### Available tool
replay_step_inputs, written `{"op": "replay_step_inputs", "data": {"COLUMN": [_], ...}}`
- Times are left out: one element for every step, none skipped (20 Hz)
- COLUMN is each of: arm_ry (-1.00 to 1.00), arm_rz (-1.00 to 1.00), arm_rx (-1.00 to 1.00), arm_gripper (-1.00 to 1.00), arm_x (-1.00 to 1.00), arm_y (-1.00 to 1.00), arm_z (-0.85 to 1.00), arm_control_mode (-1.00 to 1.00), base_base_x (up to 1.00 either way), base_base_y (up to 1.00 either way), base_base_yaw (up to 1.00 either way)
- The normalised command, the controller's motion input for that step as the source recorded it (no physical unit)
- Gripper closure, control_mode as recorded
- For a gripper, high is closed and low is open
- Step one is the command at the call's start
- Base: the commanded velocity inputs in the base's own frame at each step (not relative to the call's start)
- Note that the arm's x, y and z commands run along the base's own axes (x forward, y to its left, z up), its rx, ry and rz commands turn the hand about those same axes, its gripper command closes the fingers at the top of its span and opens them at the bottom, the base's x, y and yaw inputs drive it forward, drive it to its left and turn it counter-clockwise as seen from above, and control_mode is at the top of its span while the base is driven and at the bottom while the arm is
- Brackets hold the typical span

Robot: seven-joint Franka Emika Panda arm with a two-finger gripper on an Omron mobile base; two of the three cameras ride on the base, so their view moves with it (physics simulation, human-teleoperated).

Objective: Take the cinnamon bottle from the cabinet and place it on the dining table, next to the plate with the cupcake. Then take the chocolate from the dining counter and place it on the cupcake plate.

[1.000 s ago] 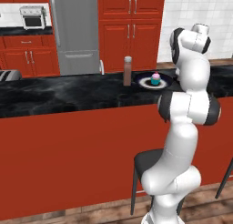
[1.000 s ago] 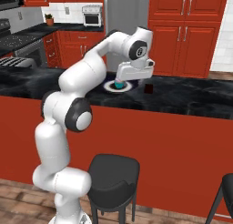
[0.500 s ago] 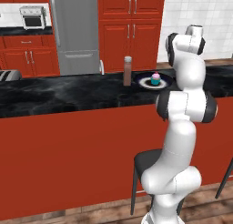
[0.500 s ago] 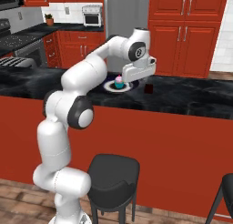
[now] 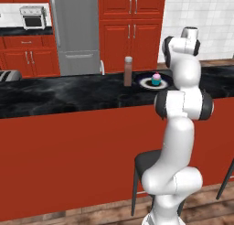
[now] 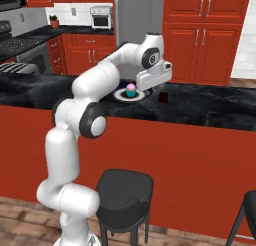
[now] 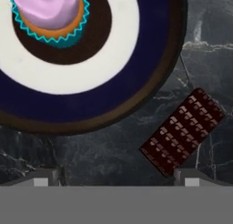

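The cinnamon bottle (image 5: 128, 71) stands upright on the black marble dining table (image 5: 64, 93), just left of the white, dark-rimmed plate (image 5: 147, 83) that holds the teal-wrapped cupcake (image 5: 156, 78). In the right base view my gripper (image 6: 155, 84) hangs over the counter between the plate (image 6: 119, 95) and the chocolate (image 6: 162, 97). The hand view looks straight down. There the cupcake (image 7: 50, 13) sits on the plate (image 7: 136, 82) at upper left, and the dark chocolate (image 7: 183, 129) lies on the marble beside the plate. My gripper (image 7: 116, 178) is open and holds nothing, and the chocolate lies close to one fingertip.
A black stool (image 6: 125, 190) stands under the counter's front by my base, and another stool (image 6: 247, 205) is at the right edge. Beyond the island are a steel fridge (image 5: 75, 32) and red cabinets (image 5: 132, 32). A toaster (image 5: 9, 75) sits at the far left.
My hand has shifted off the plate toward the chocolate, uncovering the cupcake in the right base view. The jaws stayed open. Bottle, plate and chocolate have not moved.
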Motion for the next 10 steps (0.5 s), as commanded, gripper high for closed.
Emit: {"op": "replay_step_inputs", "data": {"arm_ry": [0.04, 0.05, 0.06, 0.07, 0.05, 0.05, 0.05, 0.09, 0.13, 0.17], "arm_rz": [0.0, 0.0, 0.0, 0.0, 0.0, 0.0, 0.0, 0.0, 0.0, 0.0], "arm_rx": [0.0, 0.0, 0.0, 0.0, 0.0, 0.01, 0.05, 0.06, 0.07, 0.07], "arm_gripper": [-1.0, -1.0, -1.0, -1.0, -1.0, -1.0, -1.0, -1.0, -1.0, -1.0], "arm_x": [0.38, 0.33, 0.32, 0.35, 0.35, 0.43, 0.44, 0.42, 0.32, 0.31], "arm_y": [-0.17, -0.18, -0.19, -0.19, -0.17, -0.14, -0.13, -0.17, -0.21, -0.2], "arm_z": [0.0, -0.02, -0.05, -0.04, 0.0, 0.0, 0.0, 0.0, 0.0, 0.0], "arm_control_mode": [-1.0, -1.0, -1.0, -1.0, -1.0, -1.0, -1.0, -1.0, -1.0, -1.0], "base_base_x": [0.0, 0.0, 0.0, 0.0, 0.0, 0.0, 0.0, 0.0, 0.0, 0.0], "base_base_y": [0.0, 0.0, 0.0, 0.0, 0.0, 0.0, 0.0, 0.0, 0.0, 0.0], "base_base_yaw": [0.0, 0.0, 0.0, 0.0, 0.0, 0.0, 0.0, 0.0, 0.0, 0.0]}}
